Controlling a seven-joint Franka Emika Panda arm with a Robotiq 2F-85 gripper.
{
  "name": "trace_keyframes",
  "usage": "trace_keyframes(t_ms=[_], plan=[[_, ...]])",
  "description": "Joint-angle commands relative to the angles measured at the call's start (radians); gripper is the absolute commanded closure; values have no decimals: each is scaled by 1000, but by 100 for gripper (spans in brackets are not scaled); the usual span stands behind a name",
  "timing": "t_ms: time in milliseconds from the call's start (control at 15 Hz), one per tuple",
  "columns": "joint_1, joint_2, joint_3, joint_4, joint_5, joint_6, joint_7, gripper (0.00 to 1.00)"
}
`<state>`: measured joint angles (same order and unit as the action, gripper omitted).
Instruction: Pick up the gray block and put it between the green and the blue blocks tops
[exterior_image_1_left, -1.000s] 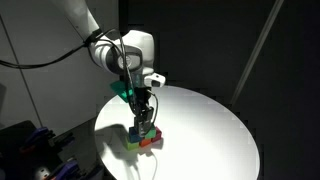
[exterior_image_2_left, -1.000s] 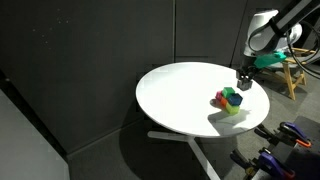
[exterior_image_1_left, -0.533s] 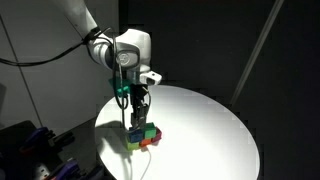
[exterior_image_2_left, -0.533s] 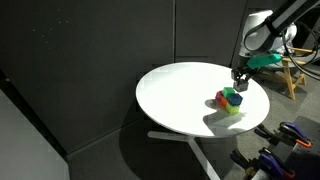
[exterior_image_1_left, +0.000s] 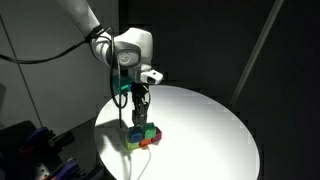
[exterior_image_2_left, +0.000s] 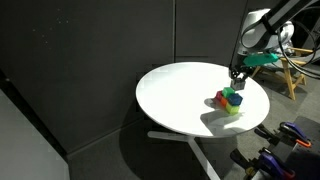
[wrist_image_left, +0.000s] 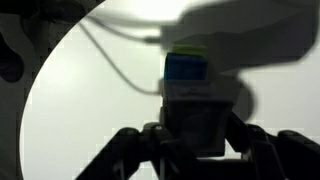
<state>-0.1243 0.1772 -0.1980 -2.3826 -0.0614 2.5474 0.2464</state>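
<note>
My gripper (wrist_image_left: 195, 140) is shut on the gray block (wrist_image_left: 195, 118), which fills the gap between the dark fingers (wrist_image_left: 250, 148) in the wrist view. Just past it lies the blue block (wrist_image_left: 187, 68), with a yellow-green edge beyond that. In an exterior view the gripper (exterior_image_1_left: 137, 116) hangs just above a tight cluster of cubes, over the blue block (exterior_image_1_left: 134, 129) and the green block (exterior_image_1_left: 150, 131). In an exterior view the gripper (exterior_image_2_left: 236, 79) is a little above the green block (exterior_image_2_left: 233, 97). The held block is too dark to make out in only one of the exterior views.
A red-orange cube (exterior_image_1_left: 152, 142) and a yellow cube (exterior_image_1_left: 132, 142) sit in the same cluster near the edge of the round white table (exterior_image_1_left: 210, 120). A cable's shadow shows on the tabletop (wrist_image_left: 120, 60). Dark curtains surround the table (exterior_image_2_left: 180, 90); equipment stands beside it.
The arm has shifted slightly sideways with the gray block, bringing the gripper more directly over the cube cluster. The cubes on the table have not moved.
</note>
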Motion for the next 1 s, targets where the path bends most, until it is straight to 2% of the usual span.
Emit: trace_keyframes(t_ms=[0, 933], plan=[[-7, 29, 10, 49, 42, -24, -12, 71], [-6, 143, 7, 156, 58, -35, -7, 71]])
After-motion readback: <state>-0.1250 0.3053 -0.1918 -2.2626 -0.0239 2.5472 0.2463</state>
